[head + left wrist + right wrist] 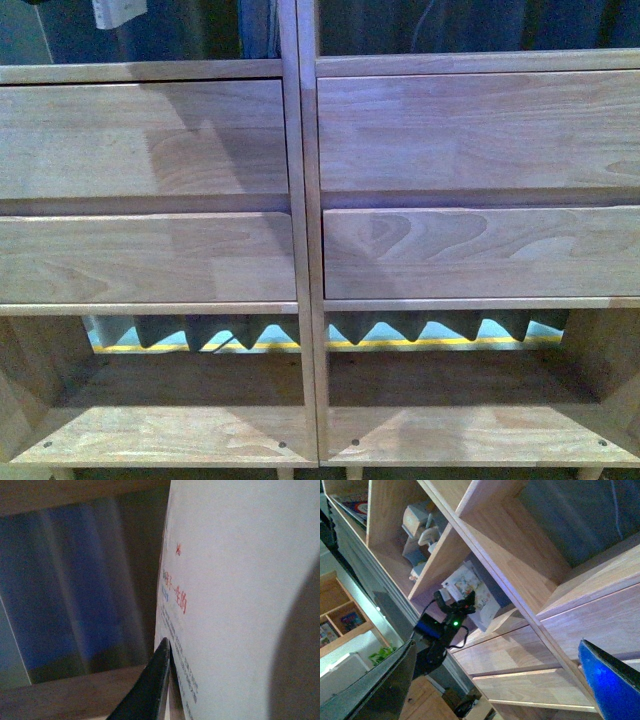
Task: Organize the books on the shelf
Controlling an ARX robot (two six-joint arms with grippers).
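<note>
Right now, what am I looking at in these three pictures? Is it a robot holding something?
It is a robot with two arms, tidying up. The front picture comes from a camera on its body: the wooden shelf with plain drawers and cubbies below, no arms showing. The other two come from wrist cameras. The left one is very close to a white book with red print; a dark finger sits at its edge, but I cannot tell whether the jaws grip it. The right one looks across at the left arm reaching into a cubby of books. The right jaws are open, holding nothing.
</note>
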